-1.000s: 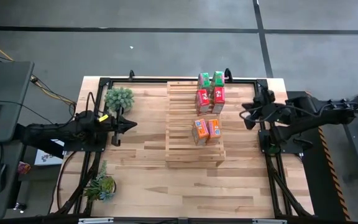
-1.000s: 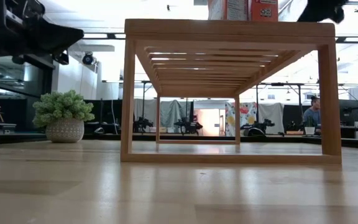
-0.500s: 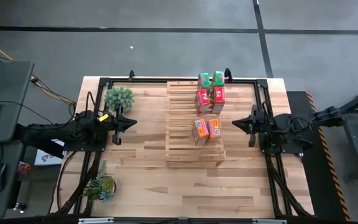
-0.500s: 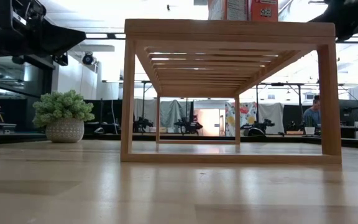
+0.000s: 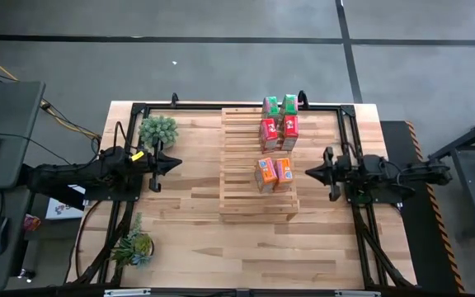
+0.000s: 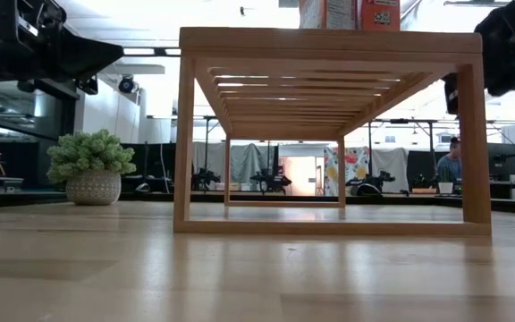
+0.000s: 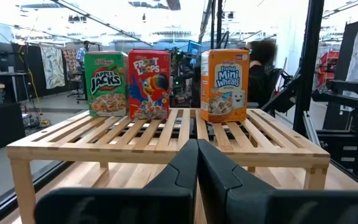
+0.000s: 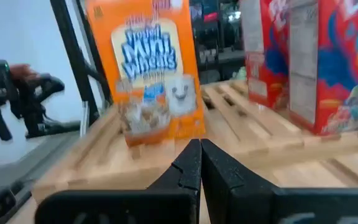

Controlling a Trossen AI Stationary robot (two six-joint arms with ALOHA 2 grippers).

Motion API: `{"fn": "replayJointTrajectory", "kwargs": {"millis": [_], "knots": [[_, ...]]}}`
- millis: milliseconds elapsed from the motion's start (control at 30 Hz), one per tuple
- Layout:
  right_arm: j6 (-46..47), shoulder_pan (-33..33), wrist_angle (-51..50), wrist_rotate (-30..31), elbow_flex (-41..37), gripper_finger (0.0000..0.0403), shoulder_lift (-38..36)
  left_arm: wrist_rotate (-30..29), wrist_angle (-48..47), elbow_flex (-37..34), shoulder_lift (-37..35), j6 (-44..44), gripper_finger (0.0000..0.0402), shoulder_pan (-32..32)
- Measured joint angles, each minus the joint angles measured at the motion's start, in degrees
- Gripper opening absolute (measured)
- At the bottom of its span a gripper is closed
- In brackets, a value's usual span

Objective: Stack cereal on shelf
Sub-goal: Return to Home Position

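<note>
Nearest, at the front left corner of the wide-planked wooden tabletop (image 5: 221, 247), lies a small green leafy plant (image 5: 134, 246). Farther in, the large rectangular shelf of pale wooden slats (image 5: 242, 206) stands in the middle of the table, running front to back, its front part bare.

The left gripper (image 5: 176, 165) hangs over the table to the shelf's left, apart from it and pointing toward it. The left wrist view shows its two dark fingers (image 7: 179, 171) pressed together with nothing between them. The right gripper (image 5: 308, 172) sits just beside the shelf's right edge, about level with the shelf top in the low view. Its fingers are likewise pressed together and empty.

It points at two orange cardboard cereal boxes (image 5: 273, 173), upright and side by side about midway along the shelf top. Behind them stand two red cardboard cereal boxes (image 5: 278, 133), also side by side. Level with those, toward the table's left edge, is a bushy green plant in a pale round pot (image 5: 157, 129). At the shelf's far end stand two green cardboard cereal boxes (image 5: 279, 105). Beyond the table, a person (image 6: 451, 163) sits at a desk in the room.
</note>
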Motion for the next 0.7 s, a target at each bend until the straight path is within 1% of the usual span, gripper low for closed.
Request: {"fn": "replayJointTrajectory", "kwargs": {"millis": [167, 300, 367, 433, 533, 633, 700], "knots": [[-0.53, 0.00, -1.17, 0.29, 0.10, 0.0000, 1.13, -0.01, -0.39, 0.04, -0.26, 0.00, 0.0000, -0.09], [-8.11, 0.00, -1.54, 0.00, 0.10, 0.0000, 2.14, -0.01, -2.54, 0.10, -0.27, -0.01, 0.0000, -0.09], [-10.00, 0.00, -1.56, -0.02, 0.10, 0.0000, 2.47, -0.02, -3.55, 0.09, -0.33, 0.00, 0.0000, -0.09], [-9.99, 0.00, -1.56, -0.02, 0.10, 0.0000, 2.49, -0.02, -5.79, 0.09, -0.62, 0.00, 0.0000, -0.09], [-8.33, 0.00, -1.55, -0.03, 0.10, 0.0000, 2.47, -0.03, -12.92, 0.11, -2.90, 0.00, 0.0000, -0.09], [-5.34, 0.00, -1.56, -0.06, 0.10, 0.0000, 2.47, -3.49, -13.44, 0.04, -5.46, -0.03, 0.0000, -0.72], [-2.97, 0.00, -1.56, -0.10, 0.10, 0.0000, 2.49, -4.06, -12.60, 0.15, -6.15, -0.04, 0.0000, -1.06]]}}
